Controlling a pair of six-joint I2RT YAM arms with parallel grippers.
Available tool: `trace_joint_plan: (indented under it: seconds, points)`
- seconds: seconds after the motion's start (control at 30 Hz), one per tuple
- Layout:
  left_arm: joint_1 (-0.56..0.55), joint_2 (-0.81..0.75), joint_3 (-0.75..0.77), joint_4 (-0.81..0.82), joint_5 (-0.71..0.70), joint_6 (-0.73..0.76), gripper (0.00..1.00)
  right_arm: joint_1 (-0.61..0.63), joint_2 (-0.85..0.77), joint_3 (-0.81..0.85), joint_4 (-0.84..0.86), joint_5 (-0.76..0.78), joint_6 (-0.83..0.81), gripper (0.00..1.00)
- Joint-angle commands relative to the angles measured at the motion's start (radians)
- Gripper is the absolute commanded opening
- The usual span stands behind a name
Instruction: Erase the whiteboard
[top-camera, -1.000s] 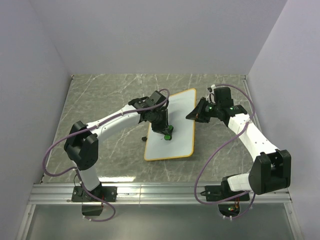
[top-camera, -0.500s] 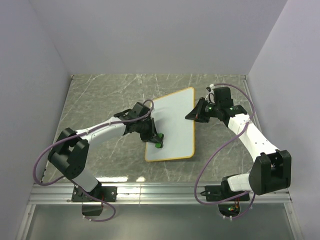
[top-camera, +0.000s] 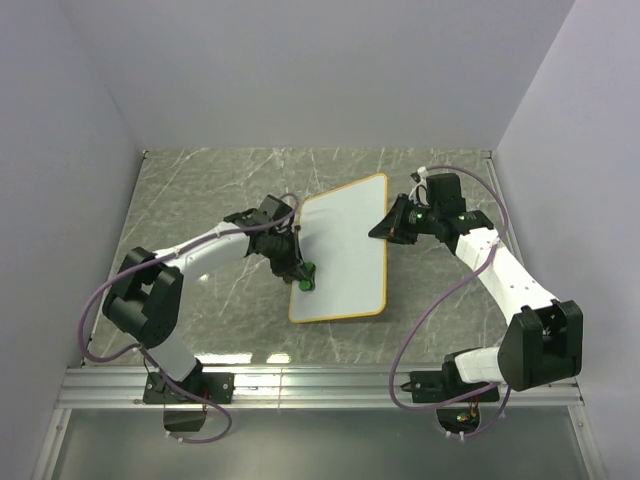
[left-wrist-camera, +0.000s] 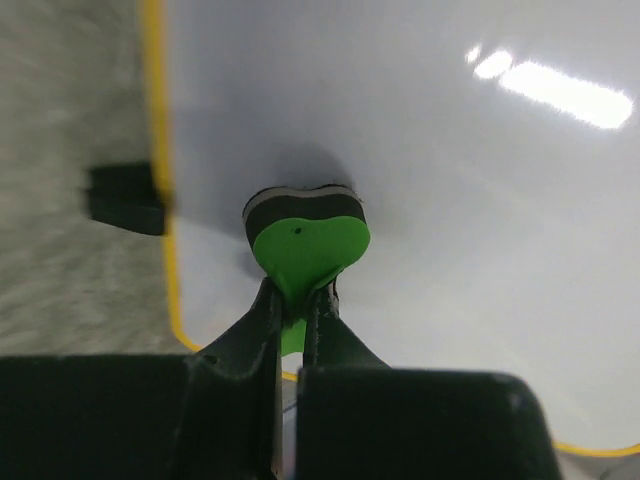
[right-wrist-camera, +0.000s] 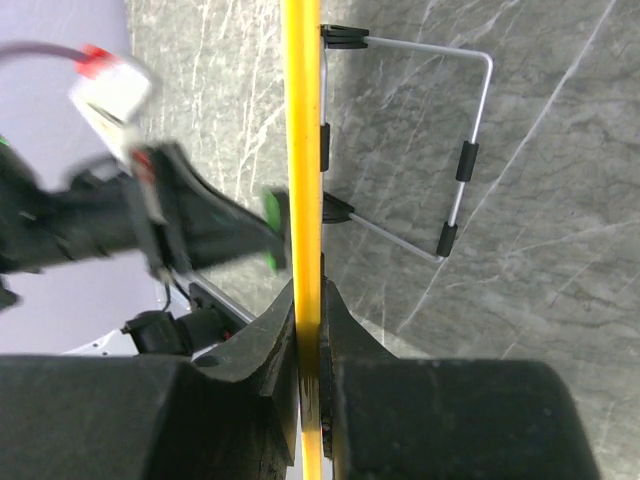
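Your left end effector is clenched on the green eraser, pressed on the whiteboard near its left rim. The board is mid-bench, and the right end effector pinches its right rim. If you push too hard, the board may slip from this thin pinch.

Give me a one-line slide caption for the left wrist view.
Left gripper holds the green eraser against the whiteboard, close to its yellow rim.

Eraser nearer left rim of whiteboard
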Motion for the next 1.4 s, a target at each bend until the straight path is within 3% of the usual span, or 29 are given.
trace_joint_plan:
  seconds: [0.0, 0.17, 0.4, 0.47, 0.5, 0.6, 0.8, 0.9, 0.93, 0.97, 1.0, 1.07, 1.1, 1.27, 1.3, 1.33, 1.37]
  points:
    - [0.074, -0.059, 0.149, -0.099, -0.185, 0.048, 0.0, 0.036, 0.007, 0.006, -0.128, 0.032, -0.03, 0.0]
    - [0.246, -0.149, 0.325, -0.266, -0.257, 0.096, 0.0, 0.037, 0.03, 0.033, -0.125, 0.043, -0.01, 0.0]
    - [0.364, -0.209, 0.083, -0.21, -0.353, 0.166, 0.0, 0.039, 0.067, 0.059, -0.115, 0.04, 0.01, 0.0]
    - [0.369, -0.223, -0.015, -0.179, -0.392, 0.168, 0.0, 0.039, 0.072, 0.062, -0.112, 0.039, 0.015, 0.11]
    - [0.377, -0.226, -0.041, -0.151, -0.396, 0.165, 0.0, 0.039, 0.072, 0.06, -0.105, 0.035, 0.018, 0.24]
    - [0.38, -0.229, -0.109, -0.117, -0.398, 0.156, 0.0, 0.039, 0.073, 0.065, -0.1, 0.035, 0.019, 0.49]
    - [0.38, -0.205, -0.153, -0.09, -0.495, 0.169, 0.02, 0.039, 0.072, 0.086, -0.1, 0.035, 0.016, 0.61]
    - [0.378, -0.185, -0.181, -0.068, -0.519, 0.177, 0.21, 0.034, 0.058, 0.114, -0.121, 0.055, 0.009, 0.66]
    - [0.378, -0.179, -0.193, -0.065, -0.521, 0.177, 0.37, 0.031, 0.05, 0.123, -0.129, 0.071, 0.006, 0.68]
    - [0.378, -0.176, -0.198, -0.055, -0.522, 0.175, 0.43, 0.027, 0.043, 0.143, -0.135, 0.075, 0.001, 0.7]
    - [0.38, -0.174, -0.202, -0.053, -0.524, 0.174, 0.55, 0.021, 0.027, 0.151, -0.154, 0.086, -0.005, 0.77]
    - [0.378, -0.157, -0.185, -0.068, -0.536, 0.166, 0.63, 0.004, 0.001, 0.172, -0.174, 0.11, -0.014, 0.78]
    - [0.38, -0.151, -0.181, -0.07, -0.536, 0.166, 0.67, -0.001, -0.009, 0.174, -0.189, 0.12, -0.017, 0.84]
    - [0.38, -0.116, -0.135, -0.102, -0.561, 0.165, 0.88, -0.019, -0.106, 0.168, -0.223, 0.195, -0.024, 0.86]
    - [0.378, -0.116, -0.126, -0.116, -0.561, 0.162, 0.91, -0.021, -0.12, 0.172, -0.243, 0.224, -0.028, 0.89]
    - [0.38, -0.123, -0.101, -0.126, -0.57, 0.159, 0.91, -0.019, -0.138, 0.177, -0.25, 0.239, -0.03, 0.99]
    - [0.378, -0.13, -0.084, -0.14, -0.577, 0.154, 0.92, -0.019, -0.172, 0.201, -0.261, 0.256, -0.031, 1.0]
